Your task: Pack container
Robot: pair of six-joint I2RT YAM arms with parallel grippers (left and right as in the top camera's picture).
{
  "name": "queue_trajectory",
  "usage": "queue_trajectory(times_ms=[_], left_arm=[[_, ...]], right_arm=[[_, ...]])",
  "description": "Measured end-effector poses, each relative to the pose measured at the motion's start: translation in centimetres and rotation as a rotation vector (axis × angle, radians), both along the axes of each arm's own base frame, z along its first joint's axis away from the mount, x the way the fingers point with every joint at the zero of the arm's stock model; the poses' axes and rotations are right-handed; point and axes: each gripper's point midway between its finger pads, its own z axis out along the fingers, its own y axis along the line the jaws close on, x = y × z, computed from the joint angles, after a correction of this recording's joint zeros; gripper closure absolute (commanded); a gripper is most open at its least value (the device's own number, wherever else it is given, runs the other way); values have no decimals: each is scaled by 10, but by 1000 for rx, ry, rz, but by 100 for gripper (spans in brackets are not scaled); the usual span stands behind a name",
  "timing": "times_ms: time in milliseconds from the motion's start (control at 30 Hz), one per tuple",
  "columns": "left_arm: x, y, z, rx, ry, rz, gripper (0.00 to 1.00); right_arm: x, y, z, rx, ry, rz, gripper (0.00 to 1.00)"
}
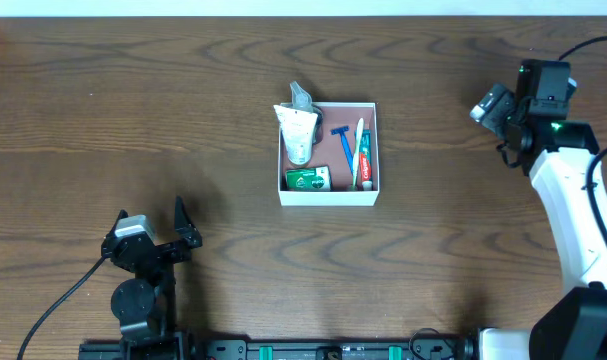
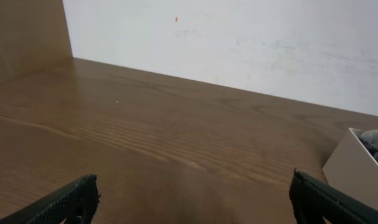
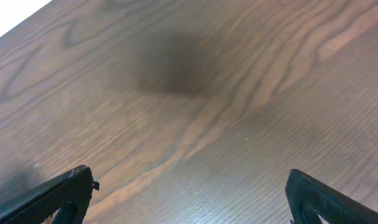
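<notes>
Between the left gripper's (image 2: 195, 199) fingers I had nothing, both of them spread wide over bare table (image 2: 145, 137). It was the same on the other side: the right gripper (image 3: 189, 193) gaped fully open, only wood grain between its tips.

Ahead and to the right of the left fingers sat the container (image 2: 350, 165), well apart from them, with its white wall just edging into the left wrist view. From overhead, the container (image 1: 328, 196) lay well off from both sets of fingers and already held a white pouch (image 1: 298, 135), a green box (image 1: 307, 179), a blue razor (image 1: 343, 140) and a toothpaste tube (image 1: 364, 155). I saw nothing loose outside it, so I judged the packing done or nearly so.

The left gripper (image 1: 186, 225) was tucked low by its base, fingers aimed roughly toward the box. The right gripper (image 1: 493, 105) hung raised and tipped down at the table.
</notes>
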Motion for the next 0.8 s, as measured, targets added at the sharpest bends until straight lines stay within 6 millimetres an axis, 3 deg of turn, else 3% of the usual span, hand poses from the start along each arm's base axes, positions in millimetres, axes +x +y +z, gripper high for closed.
queue_trajectory(times_ms=[267,433,800], left_arm=[[0,0,0,0,0,0,2],[0,0,0,0,0,0,2],[0,0,0,0,1,-3,2]], right_arm=[[-11,60,55,-43,-175,142,1],[-28,72,83,-105,-393,251,1],[-113,87,56,-290,-588,582,1]])
